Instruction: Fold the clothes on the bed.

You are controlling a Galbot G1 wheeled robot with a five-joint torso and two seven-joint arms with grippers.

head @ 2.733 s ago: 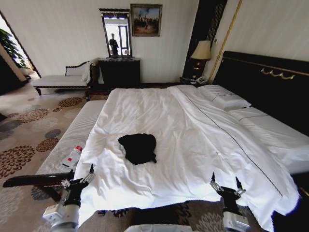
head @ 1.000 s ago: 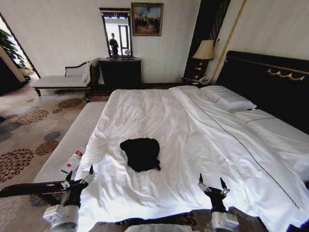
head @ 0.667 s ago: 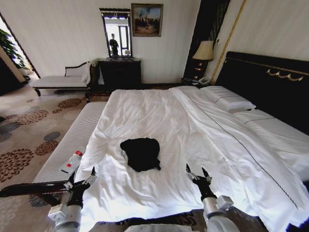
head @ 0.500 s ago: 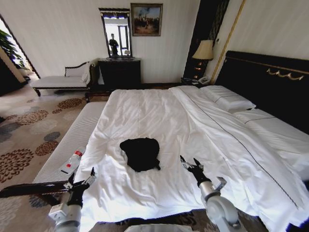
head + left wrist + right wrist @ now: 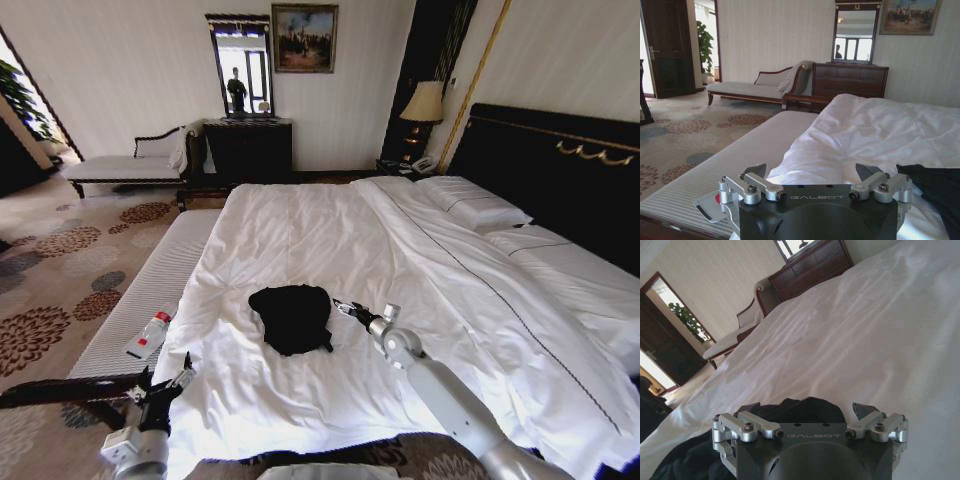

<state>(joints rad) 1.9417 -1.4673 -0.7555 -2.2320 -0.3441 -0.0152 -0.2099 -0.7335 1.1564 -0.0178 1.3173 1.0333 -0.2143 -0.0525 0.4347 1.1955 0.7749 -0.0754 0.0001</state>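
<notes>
Right gripper [image 5: 347,307], jaws spread wide and empty, hovers just beside the crumpled black cotton T-shirt [image 5: 291,317] on the white-duveted bed [image 5: 330,240]; it risks pinching duvet with cloth.

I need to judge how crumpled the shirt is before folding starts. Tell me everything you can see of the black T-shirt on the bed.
The black T-shirt lies bunched in a rumpled heap, not spread flat, on the white duvet of the bed near its foot end. It looks like soft, matte fabric; no lettering or sleeves can be made out. Its outline is uneven, with a small corner sticking out at the near edge. The open right gripper is just beside it, apparently not gripping it. The left gripper is open, low by the bed's corner.
</notes>
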